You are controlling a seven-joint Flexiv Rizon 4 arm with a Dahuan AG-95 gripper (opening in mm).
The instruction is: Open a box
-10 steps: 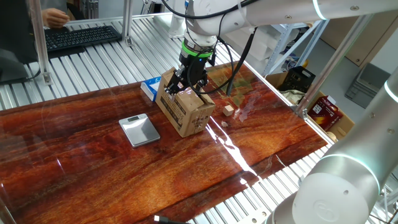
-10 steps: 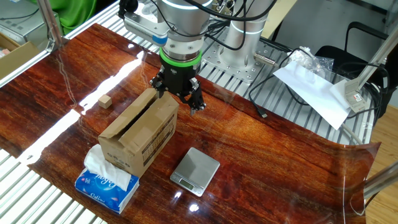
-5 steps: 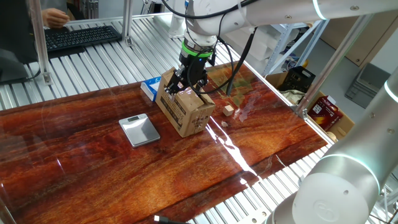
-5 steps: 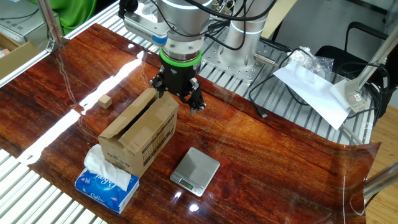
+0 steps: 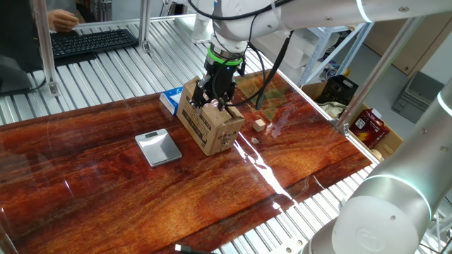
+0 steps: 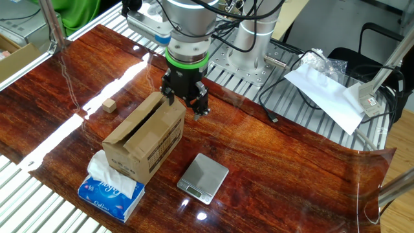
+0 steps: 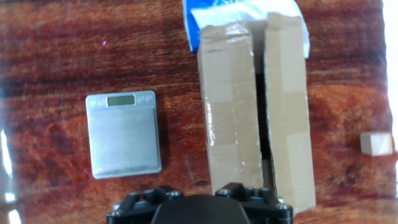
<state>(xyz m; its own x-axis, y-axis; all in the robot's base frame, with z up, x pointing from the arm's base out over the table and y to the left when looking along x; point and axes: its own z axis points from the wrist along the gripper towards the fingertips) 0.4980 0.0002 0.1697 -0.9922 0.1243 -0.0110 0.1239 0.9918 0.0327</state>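
1. The tool [image 6: 184, 103] hangs over one end of the box [image 6: 143, 138] on the bench [image 6: 272, 162]; its fingers are apart.
2. Directly below the tool, the box's top flaps lie slightly parted along a dark centre gap.
3. A silver scale [image 7: 123, 134] sits beside the box, and a tissue packet [image 6: 110, 186] lies at its far end.

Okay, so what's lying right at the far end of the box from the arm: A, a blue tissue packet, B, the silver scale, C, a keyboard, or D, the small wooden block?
A: the tissue packet sits against the end of the box farthest from the gripper; the scale lies beside the box's long side instead.
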